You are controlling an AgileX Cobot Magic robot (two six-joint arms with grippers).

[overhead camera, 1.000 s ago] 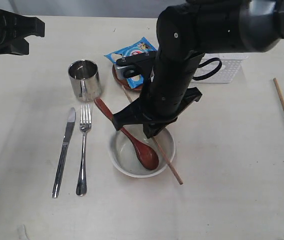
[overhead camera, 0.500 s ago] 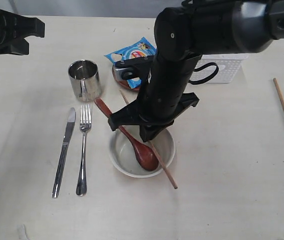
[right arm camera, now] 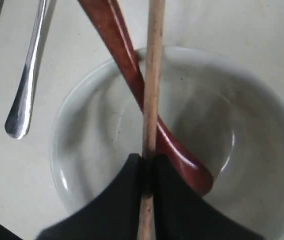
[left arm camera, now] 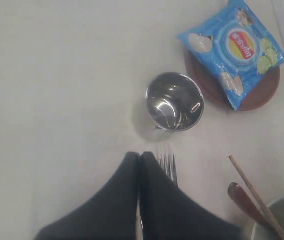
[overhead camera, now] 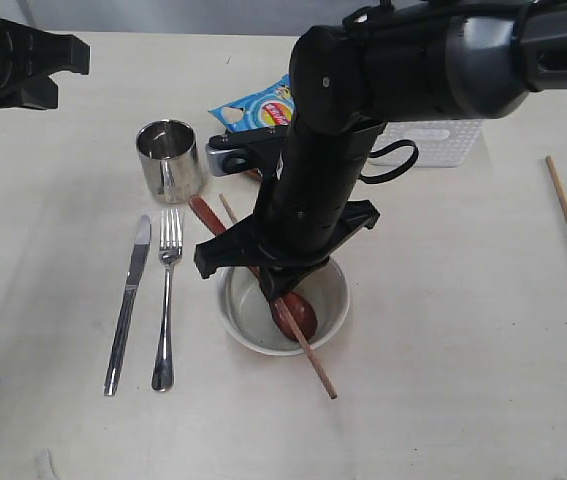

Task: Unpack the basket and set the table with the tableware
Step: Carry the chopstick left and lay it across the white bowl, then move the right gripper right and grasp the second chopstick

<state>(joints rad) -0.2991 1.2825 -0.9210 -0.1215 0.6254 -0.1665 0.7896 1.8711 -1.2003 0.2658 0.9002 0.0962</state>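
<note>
Right gripper [right arm camera: 148, 167] is pinched on a chopstick [right arm camera: 153, 75] over the bowl [right arm camera: 262, 115], crossing the spoon [right arm camera: 119, 45] in it. Left gripper [left arm camera: 139, 165] closed, empty, up over the worktop [left arm camera: 56, 75]. Blue chip bag [left arm camera: 234, 47] on the brown plate [left arm camera: 257, 97]: logo reads Lay's.

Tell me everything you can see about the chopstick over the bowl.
It's a thin, pale wooden chopstick, pinched near its middle by the right gripper. It slants across the white bowl, crossing over the dark red spoon lying in it, both ends sticking out past the rim. Whether it touches the spoon is unclear.
</note>
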